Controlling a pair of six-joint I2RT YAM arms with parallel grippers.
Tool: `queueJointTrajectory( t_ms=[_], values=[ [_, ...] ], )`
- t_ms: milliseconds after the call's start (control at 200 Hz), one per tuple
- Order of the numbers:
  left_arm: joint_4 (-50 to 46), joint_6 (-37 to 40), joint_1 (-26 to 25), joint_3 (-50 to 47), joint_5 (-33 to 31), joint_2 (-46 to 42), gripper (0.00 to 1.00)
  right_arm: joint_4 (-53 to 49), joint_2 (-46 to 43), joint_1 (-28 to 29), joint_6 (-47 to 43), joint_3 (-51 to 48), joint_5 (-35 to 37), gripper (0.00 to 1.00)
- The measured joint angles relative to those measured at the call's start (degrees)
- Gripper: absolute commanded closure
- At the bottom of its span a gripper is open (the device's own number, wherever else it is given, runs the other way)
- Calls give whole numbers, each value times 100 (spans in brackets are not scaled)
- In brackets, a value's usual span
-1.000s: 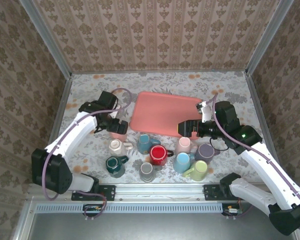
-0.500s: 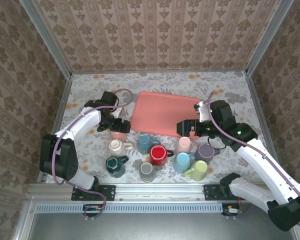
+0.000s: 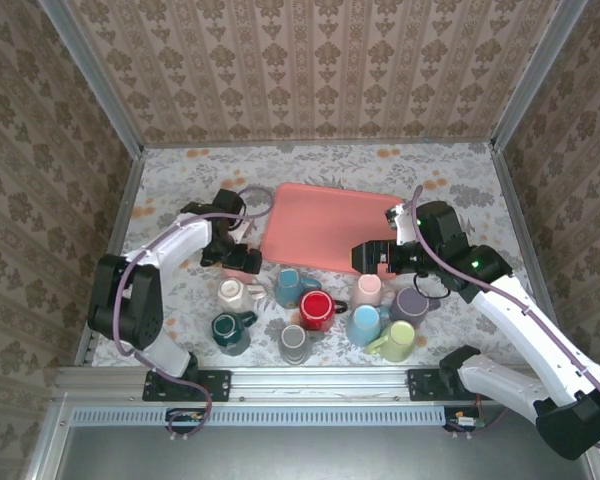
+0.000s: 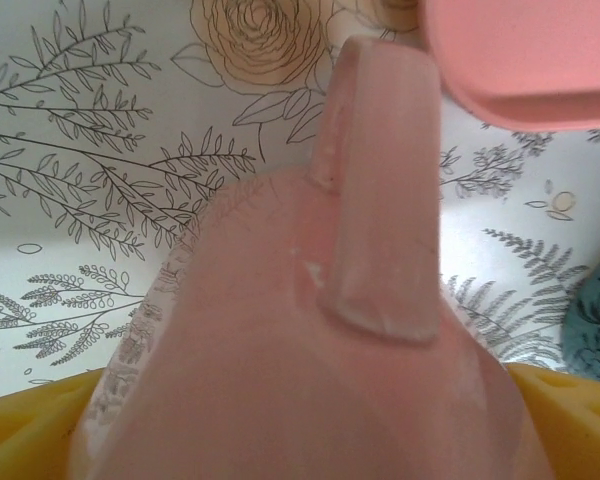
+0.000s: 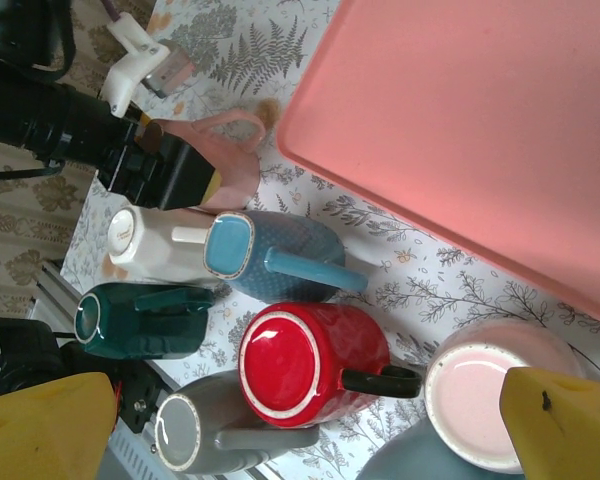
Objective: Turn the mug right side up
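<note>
The step in hand looks like the grasp: the left gripper (image 3: 234, 257) stands with its jaws wide on either side of the pale pink ceramic mug (image 4: 280, 400), which sits just beside the near left corner of the flat salmon-pink tray (image 3: 330, 225); whether the yellow pads (image 4: 25, 430) press it yet cannot be told; next comes a firm pinch, a lift and a wrist roll to bring the mouth upward; the right gripper (image 3: 368, 257) hangs open and empty; the left wrist view gives the mug's handle (image 4: 380, 200) pointing toward the tray; the top view gives its place on the table
</note>
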Motion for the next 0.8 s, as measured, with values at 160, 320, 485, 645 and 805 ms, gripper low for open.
queueJointTrajectory(
  t_ms=[160,320,485,645,805],
  values=[
    [-42,-83,-15,52,-133,81,38,0,-13,9,-9,0,72,3],
    [-83,-87,-15,79,-234,72,57,0,-116,9,-20,0,105,7],
    [-249,-85,-15,221,-391,-168,63,-4,-197,68,11,2,214,3],
    [-313,-46,-15,592,-496,-984,72,26,-463,83,138,2,396,8],
    [70,289,-328,767,-713,-2175,83,35,-496,83,157,149,358,10]
  ],
)
